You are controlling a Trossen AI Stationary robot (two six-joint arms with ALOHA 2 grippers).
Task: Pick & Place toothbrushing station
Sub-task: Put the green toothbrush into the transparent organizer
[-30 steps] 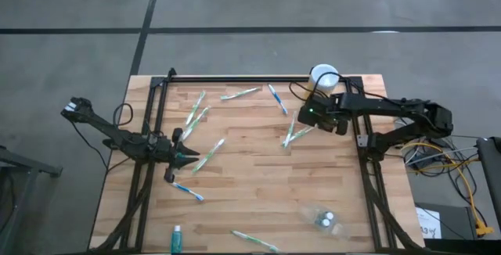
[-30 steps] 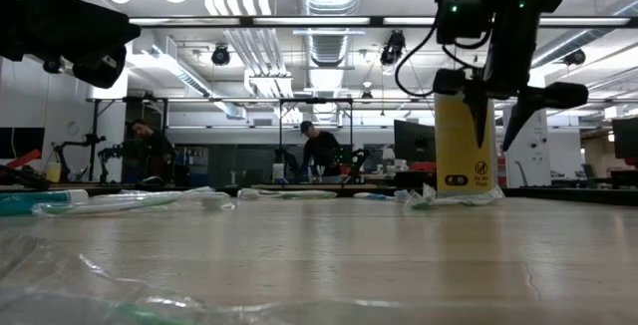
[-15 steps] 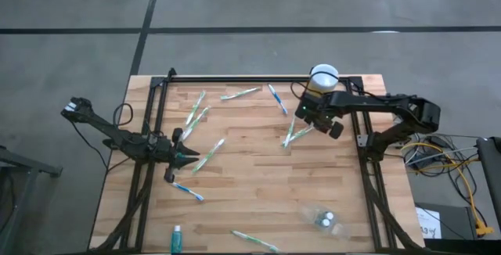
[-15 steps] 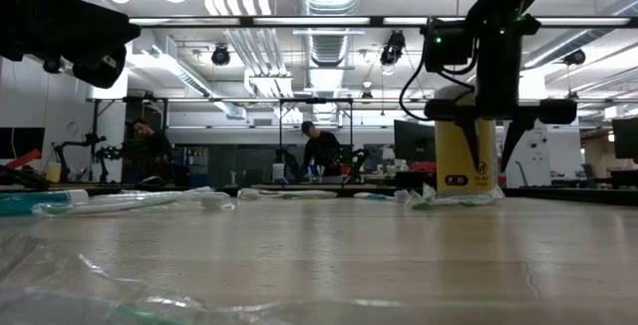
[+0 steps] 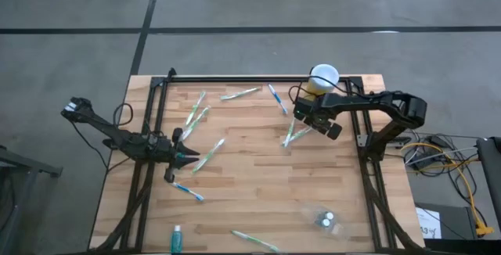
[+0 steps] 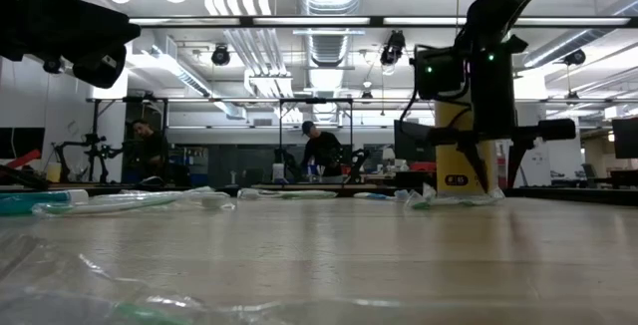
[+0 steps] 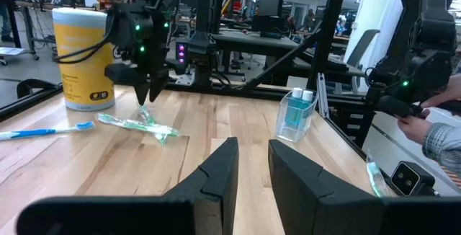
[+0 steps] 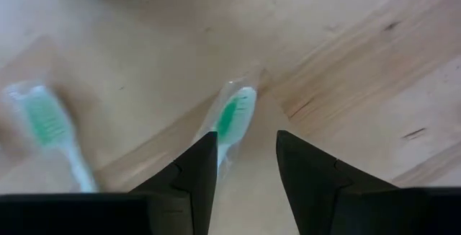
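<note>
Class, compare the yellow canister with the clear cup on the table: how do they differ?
The yellow canister is opaque with a white top; the clear cup is see-through, with tubes visible inside. The canister stands at the table's far edge by the right gripper; the cup sits near the front edge. Both are on the table's right half.

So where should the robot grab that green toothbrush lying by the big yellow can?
Probably the green toothbrush is best taken across its thin handle, just behind the bristles, coming straight down from above. It lies flat on the wooden table, so only its narrow sides fit between fingers. The right gripper hangs over it, open and apart from it.
</note>
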